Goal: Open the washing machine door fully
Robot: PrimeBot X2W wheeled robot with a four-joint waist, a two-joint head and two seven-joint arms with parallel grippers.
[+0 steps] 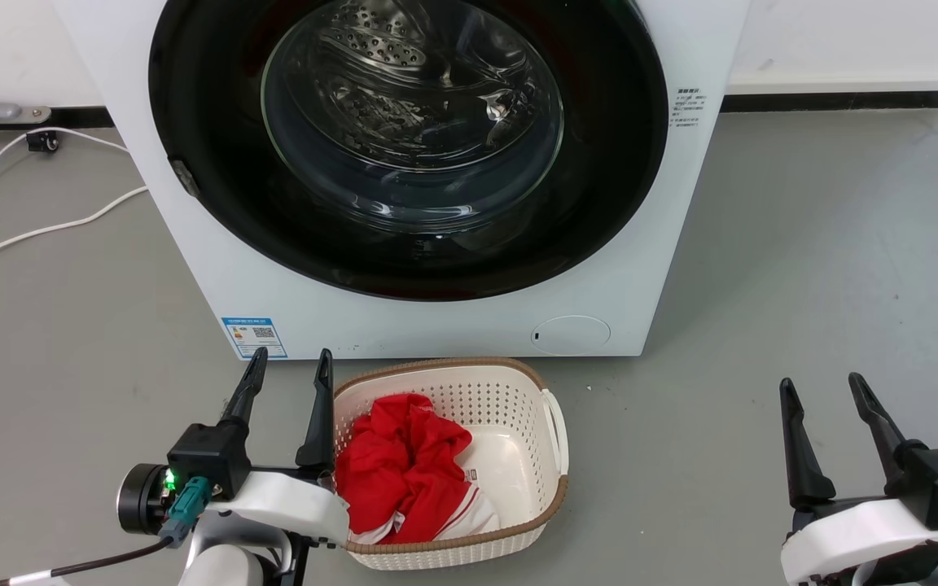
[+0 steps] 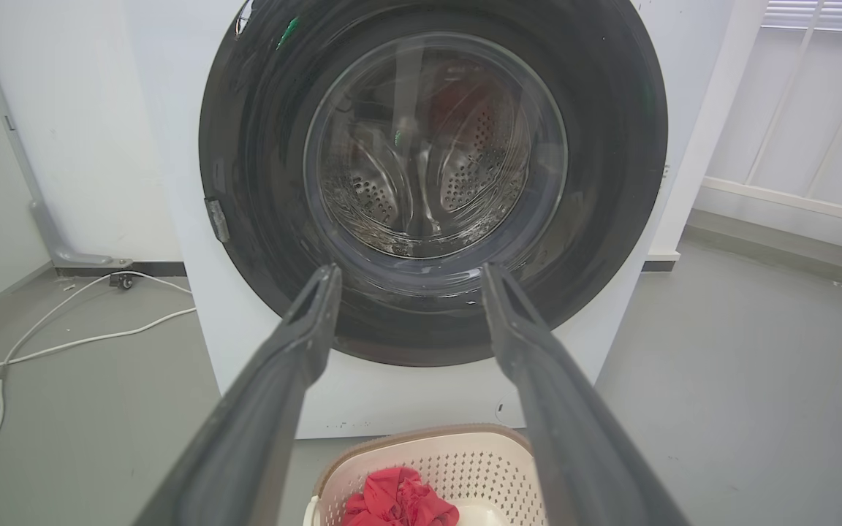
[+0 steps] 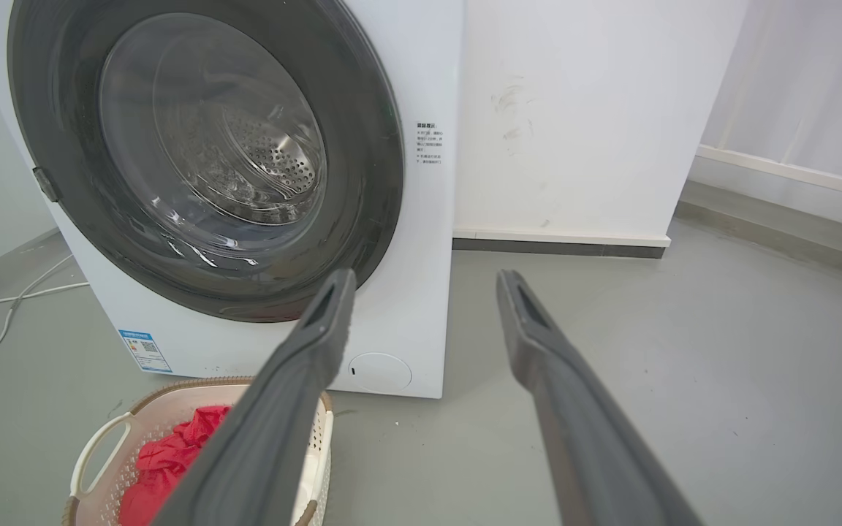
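The washing machine point(image 1: 453, 321) is white, and the washing machine door point(image 1: 410, 122) is glossy black around clear glass. The drum point(image 1: 379, 41) is silvery, dotted with holes. The label point(image 1: 254, 336) is blue. The basket point(image 1: 477, 391) is cream, perforated and brown-rimmed, and the cloth point(image 1: 404, 472) is red with white stripes. The floor point(image 1: 803, 285) is grey.

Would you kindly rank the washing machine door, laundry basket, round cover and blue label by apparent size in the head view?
1. washing machine door
2. laundry basket, though nearer the camera
3. round cover and blue label look about alike; I would not rank them.
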